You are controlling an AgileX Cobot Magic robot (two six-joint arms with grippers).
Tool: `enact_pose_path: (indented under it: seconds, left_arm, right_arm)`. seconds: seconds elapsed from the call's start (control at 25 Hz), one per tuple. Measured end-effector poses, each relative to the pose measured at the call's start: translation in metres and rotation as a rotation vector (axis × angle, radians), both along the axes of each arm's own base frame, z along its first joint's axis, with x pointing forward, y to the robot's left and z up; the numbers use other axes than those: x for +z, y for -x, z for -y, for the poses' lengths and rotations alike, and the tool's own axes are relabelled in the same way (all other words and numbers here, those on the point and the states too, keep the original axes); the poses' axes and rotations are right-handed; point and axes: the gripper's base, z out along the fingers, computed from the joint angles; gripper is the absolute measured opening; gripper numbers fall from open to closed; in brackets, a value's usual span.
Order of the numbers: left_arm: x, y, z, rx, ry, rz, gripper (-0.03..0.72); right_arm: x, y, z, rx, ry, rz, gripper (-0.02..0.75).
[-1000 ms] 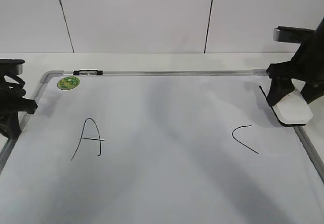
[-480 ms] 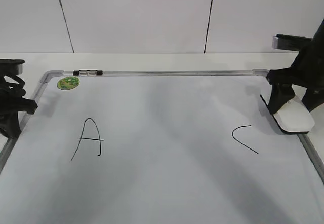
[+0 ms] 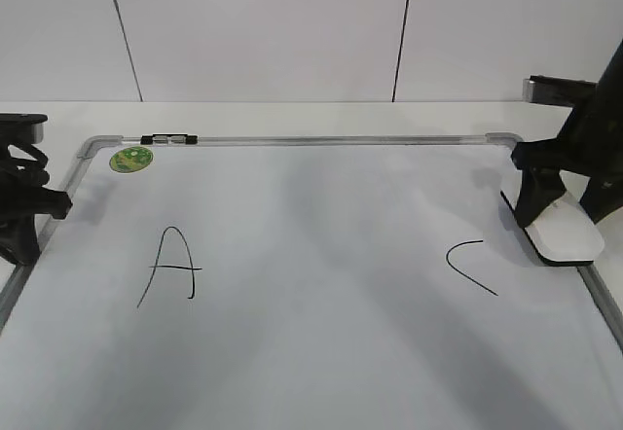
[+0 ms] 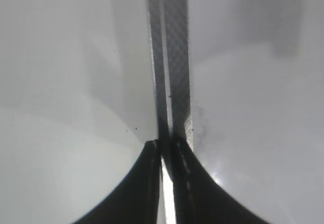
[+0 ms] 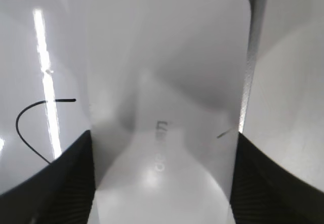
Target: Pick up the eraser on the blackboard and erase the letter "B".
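Note:
The blackboard (image 3: 321, 245) lies flat, a white board with a grey frame. It bears a black "A" (image 3: 170, 267) and a "C" (image 3: 472, 266); no letter "B" shows between them. My right gripper (image 3: 568, 218) is shut on the white eraser (image 3: 567, 235), which sits low at the board's right edge. In the right wrist view the eraser (image 5: 167, 77) fills the space between the right gripper's fingers (image 5: 163, 183), with the "C" (image 5: 28, 125) to its left. My left gripper (image 3: 24, 221) is shut over the board's left frame (image 4: 174, 57), with its jaws (image 4: 166, 150) empty.
A green round sticker (image 3: 130, 159) sits at the board's far left corner, next to a small black clip (image 3: 168, 139) on the frame. A white table (image 3: 292, 117) and a white panelled wall (image 3: 263, 31) lie behind the board.
My right gripper has carried the eraser a little nearer, down toward the board's right edge. The left gripper has not moved.

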Motion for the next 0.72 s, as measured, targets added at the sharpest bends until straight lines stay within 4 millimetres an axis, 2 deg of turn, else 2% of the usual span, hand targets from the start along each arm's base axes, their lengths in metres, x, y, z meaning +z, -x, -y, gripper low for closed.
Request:
enact_pose_path:
  seconds: [0.48, 0.72]
  left_arm:
    - [0.0, 0.0002, 0.0, 0.0, 0.0, -0.002, 0.034]
    - [0.0, 0.0002, 0.0, 0.0, 0.0, -0.002, 0.034]
  right_arm:
    - [-0.0002, 0.0001, 0.0, -0.006, 0.0, -0.002, 0.523]
    - [-0.0002, 0.0001, 0.0, -0.009, 0.0, -0.002, 0.619]
